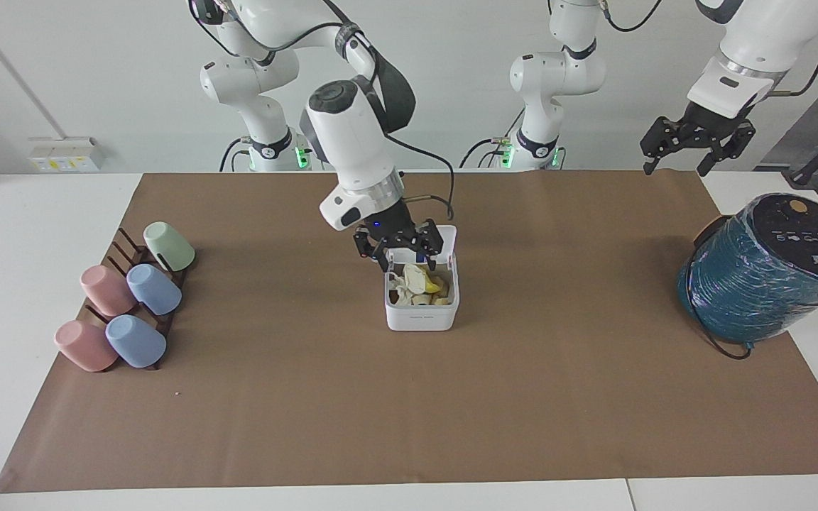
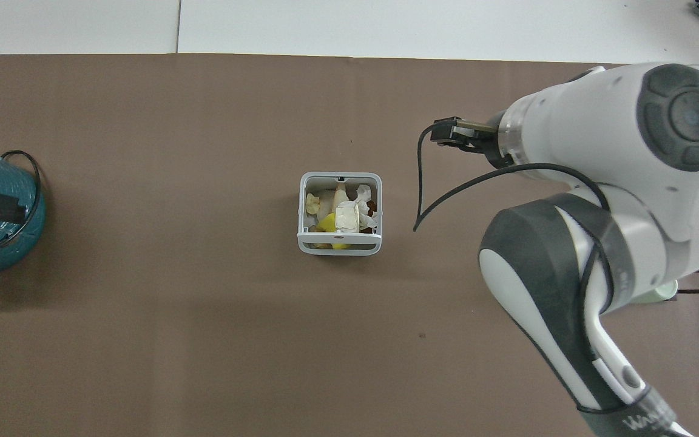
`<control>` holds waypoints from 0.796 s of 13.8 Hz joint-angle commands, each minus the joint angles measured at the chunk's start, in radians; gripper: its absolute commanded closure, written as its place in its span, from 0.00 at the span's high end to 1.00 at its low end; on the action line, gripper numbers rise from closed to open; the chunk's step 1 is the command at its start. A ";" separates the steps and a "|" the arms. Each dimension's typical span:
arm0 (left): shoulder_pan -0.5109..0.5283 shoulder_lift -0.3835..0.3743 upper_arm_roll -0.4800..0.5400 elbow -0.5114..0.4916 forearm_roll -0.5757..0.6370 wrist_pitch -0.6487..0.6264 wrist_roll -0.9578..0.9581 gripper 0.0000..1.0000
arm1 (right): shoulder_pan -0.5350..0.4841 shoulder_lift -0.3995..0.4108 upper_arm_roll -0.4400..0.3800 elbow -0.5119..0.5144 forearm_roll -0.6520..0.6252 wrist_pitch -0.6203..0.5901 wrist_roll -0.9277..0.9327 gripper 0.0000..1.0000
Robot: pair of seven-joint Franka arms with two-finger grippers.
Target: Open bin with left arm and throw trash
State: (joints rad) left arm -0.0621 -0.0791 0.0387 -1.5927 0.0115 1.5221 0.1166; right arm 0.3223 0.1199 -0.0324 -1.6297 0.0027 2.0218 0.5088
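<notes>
Both arms are glossy white with rounded, jointed casings. The right arm (image 1: 352,142) carries a dark grey round cap with a ring pattern on its wrist joint, a dark grey sleeve strapped round the forearm, and a black band lettered in white, seemingly "WAN…". A thin black cable loops from a small connector by its silver wrist flange. Each base wears a black collar with a green light. The right tool (image 1: 400,250) and left tool (image 1: 686,149) are black, skeletal linkages; a small blue mark shows on the white bin behind the right one.
</notes>
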 commanded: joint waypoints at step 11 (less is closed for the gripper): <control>0.001 -0.027 0.000 -0.030 -0.007 0.007 0.008 1.00 | -0.373 -0.138 0.014 0.114 -0.043 -0.507 -0.455 1.00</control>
State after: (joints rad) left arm -0.0621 -0.0791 0.0387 -1.5927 0.0115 1.5221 0.1166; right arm -0.0192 -0.0058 -0.0364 -1.5390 -0.0291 1.5699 0.0783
